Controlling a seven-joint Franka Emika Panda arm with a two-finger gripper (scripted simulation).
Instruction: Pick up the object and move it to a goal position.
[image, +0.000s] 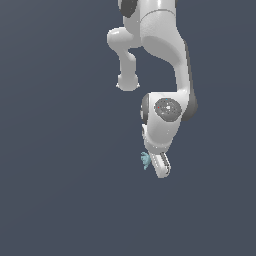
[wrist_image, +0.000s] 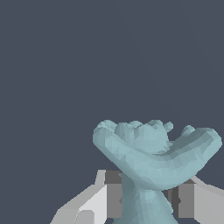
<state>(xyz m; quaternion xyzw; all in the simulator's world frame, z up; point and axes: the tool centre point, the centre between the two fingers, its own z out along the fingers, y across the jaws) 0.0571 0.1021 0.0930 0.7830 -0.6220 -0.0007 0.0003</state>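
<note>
We see the small pale teal-blue object (wrist_image: 153, 162) most clearly in the wrist view, where it fills the lower right of the frame: a faceted, matte shape with a narrow stem that widens into a curved, bowl-like fan whose upper rim is lumpy and knobbed. In the exterior view the same object (image: 145, 160) is only a tiny teal speck just below the centre of the frame, sticking out from the left side of the pincer tip.

The white Franka arm (image: 160, 35) comes down from the top centre of the exterior view, bends at a rounded wrist joint with a grey disc, and ends in the white pincer (image: 159, 165), which points downward and tilts slightly toward the lower right. In the wrist view the pincer (wrist_image: 146, 201) has its grey pads (wrist_image: 113, 194) on either side of the stem, pinching the object.

The arm's upper middle part is cut off by the top edge. The lower stem runs out of the bottom of the wrist view. Behind everything lies a flat dark blue-grey backdrop (image: 50, 200), so we cannot tell whether the object touches any surface.
</note>
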